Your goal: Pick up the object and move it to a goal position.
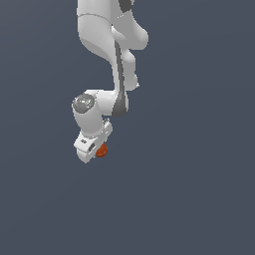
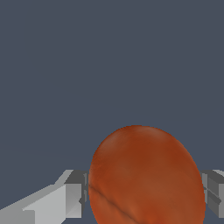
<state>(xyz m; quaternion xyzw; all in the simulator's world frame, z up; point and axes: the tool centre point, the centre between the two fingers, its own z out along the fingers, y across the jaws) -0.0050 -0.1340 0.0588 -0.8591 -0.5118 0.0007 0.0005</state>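
Grip: the gripper [image 1: 99, 151] was clamped on the ball [image 2: 146, 177], a finger [image 2: 74, 192] pressed to each side.
Ball: sat between the jaws, under the wrist.
Carry: best kept smooth, squeeze steady, no jerks.
Room: plain grey all around, no goal marker visible.

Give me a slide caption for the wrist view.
Orange ball held between the gripper fingers, against a plain dark background.

The arm [image 1: 107, 30] is glossy white with rounded links and dark grey seams at the joints. A grey round cap [image 1: 84, 103] tops the wrist. The hand [image 1: 95, 148] is white and blocky, with pale grey squared fingers [image 2: 70, 192].
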